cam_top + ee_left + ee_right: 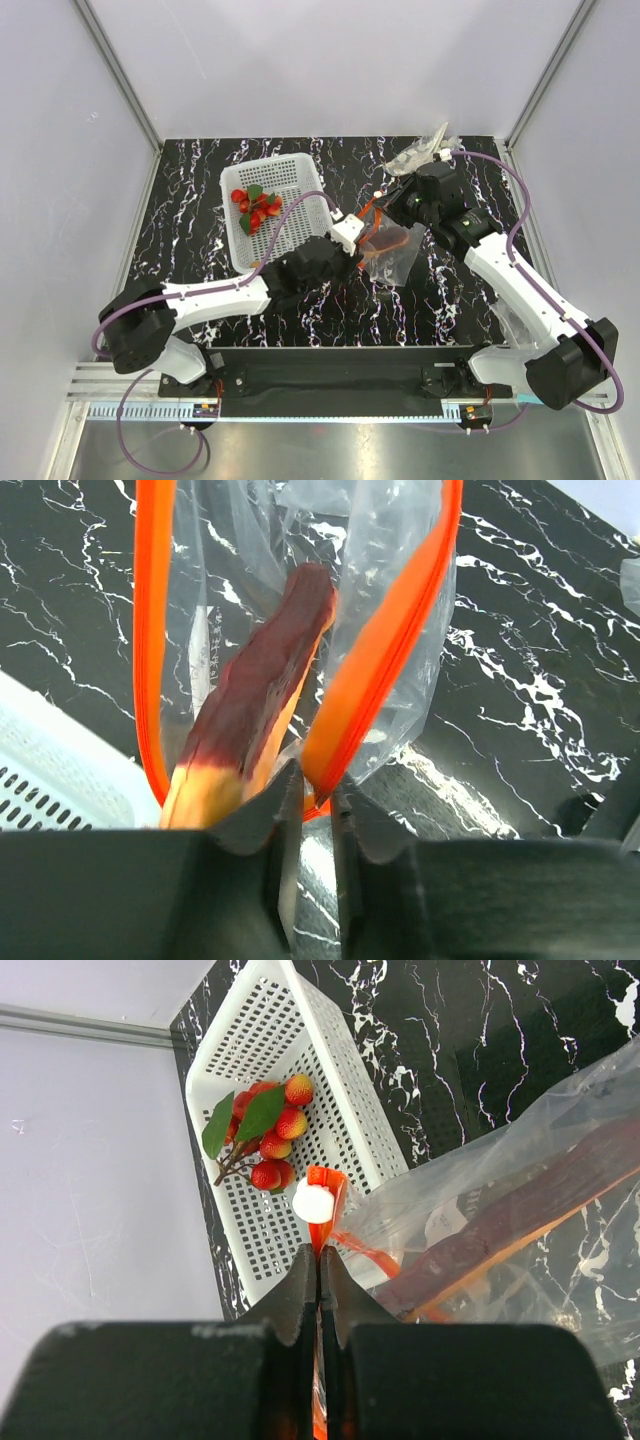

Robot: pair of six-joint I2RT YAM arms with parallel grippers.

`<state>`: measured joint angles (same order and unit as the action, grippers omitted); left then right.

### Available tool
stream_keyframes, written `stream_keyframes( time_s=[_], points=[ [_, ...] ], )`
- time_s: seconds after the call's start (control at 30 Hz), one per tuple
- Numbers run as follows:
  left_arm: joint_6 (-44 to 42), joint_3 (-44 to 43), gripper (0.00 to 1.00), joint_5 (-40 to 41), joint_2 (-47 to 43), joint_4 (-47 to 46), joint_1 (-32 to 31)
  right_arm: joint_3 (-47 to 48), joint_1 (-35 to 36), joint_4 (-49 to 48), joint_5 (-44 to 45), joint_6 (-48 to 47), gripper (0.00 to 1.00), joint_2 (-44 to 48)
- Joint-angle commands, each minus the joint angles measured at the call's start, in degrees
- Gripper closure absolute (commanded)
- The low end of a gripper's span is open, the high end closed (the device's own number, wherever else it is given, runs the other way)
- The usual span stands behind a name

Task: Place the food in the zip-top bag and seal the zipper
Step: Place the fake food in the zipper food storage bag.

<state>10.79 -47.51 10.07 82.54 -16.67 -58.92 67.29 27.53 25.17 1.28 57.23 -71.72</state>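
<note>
The left gripper (315,782) has its fingers pinched together on the zipper (395,640), right where the two sides of the orange strip meet at the tips. From that pinch the strip runs away from the fingers in two lines, one to the left and one to the right, so the mouth of the zip-top bag (400,550) gapes between them. The long red-orange piece (260,685) lies in that gap. Its pale end is just left of the fingertips and its dark end points away, close to the right-hand strip.

The right gripper (318,1258) is clamped flat on the zipper too, with orange showing between its fingers and just past the tips. The bag's film spreads out to the right of these fingers, with the long piece inside it. Ahead and to the left stands the basket (340,1070), its near corner rim close to the tips. The red round pieces (278,1145) and green leaves (262,1112) lie inside it. Bare table (470,1050) opens ahead and to the right. A plastic wad (430,148) sits by the table's far edge.
</note>
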Motion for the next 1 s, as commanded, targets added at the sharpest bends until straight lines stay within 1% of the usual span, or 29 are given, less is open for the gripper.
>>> stream_keyframes(
  time_s=[0.0,0.13,0.27,0.37,0.4,0.43,0.47,0.5,0.57,0.6,0.63,0.67,0.7,0.77,0.8,0.83,0.97],
  points=[
    [-1.91,-3.47,0.88,-0.84,1.83,-3.20,0.12,1.44,-0.28,-2.58,0.13,-0.02,1.00,2.11],
    [-2.61,-4.26,1.00,-1.01,3.59,-2.76,0.12,1.71,-0.28,-2.05,0.57,-0.19,1.00,2.29],
    [-3.84,-5.75,1.00,-2.85,2.54,0.57,0.03,2.85,-0.20,-0.83,1.79,-2.38,1.00,1.94],
    [-5.24,-9.00,1.00,-5.66,0.35,8.29,0.12,4.87,-0.28,0.41,4.34,-7.29,1.00,1.41],
    [-5.68,-9.96,1.00,-6.45,-0.10,13.80,0.12,6.00,-0.28,0.58,4.78,-10.53,1.00,0.80],
    [-6.56,-11.28,1.00,-7.42,-0.54,16.46,0.12,6.71,-0.46,0.84,5.13,-11.95,1.00,0.36],
    [-7.00,-13.90,1.00,-9.52,-1.15,23.19,0.12,7.59,-0.37,1.11,5.31,-13.53,1.00,-0.25],
    [-7.27,-15.67,1.00,-9.80,-1.42,26.48,0.12,9.34,-0.63,1.72,5.05,-16.07,1.00,-1.74],
    [-7.88,-19.18,1.00,-13.21,-1.42,33.51,0.12,11.10,-0.90,1.90,4.18,-18.64,1.00,-3.50],
    [-7.80,-23.81,1.00,-13.93,-1.07,41.11,0.03,13.11,-0.98,2.51,3.74,-20.30,1.00,-5.42],
    [-7.19,-26.12,1.00,-14.45,-0.46,45.19,0.12,14.18,-1.42,3.04,3.56,-20.67,1.00,-6.40],
    [-6.66,-29.10,1.00,-15.94,0.94,52.97,0.03,14.80,-1.86,2.87,3.29,-21.19,1.00,-7.19],
    [-6.31,-33.75,1.00,-17.08,1.74,56.53,0.03,15.06,-2.21,1.22,2.07,-22.07,1.00,-8.25],
    [-4.90,-38.08,1.00,-18.85,3.58,64.87,-0.93,14.81,-4.05,-0.55,0.49,-21.99,1.00,-8.96],
    [-4.72,-41.58,1.00,-18.85,3.85,67.01,-1.63,14.11,-4.76,-3.00,-2.48,-22.08,1.00,-9.40],
    [-4.11,-42.92,1.00,-18.42,4.20,68.59,-2.34,13.75,-5.37,-4.24,-4.16,-21.90,1.00,-9.57],
    [-3.67,-51.00,1.00,-17.45,6.31,79.30,-5.76,12.96,-7.22,-7.32,-8.65,-21.28,1.00,-11.33]
  ],
)
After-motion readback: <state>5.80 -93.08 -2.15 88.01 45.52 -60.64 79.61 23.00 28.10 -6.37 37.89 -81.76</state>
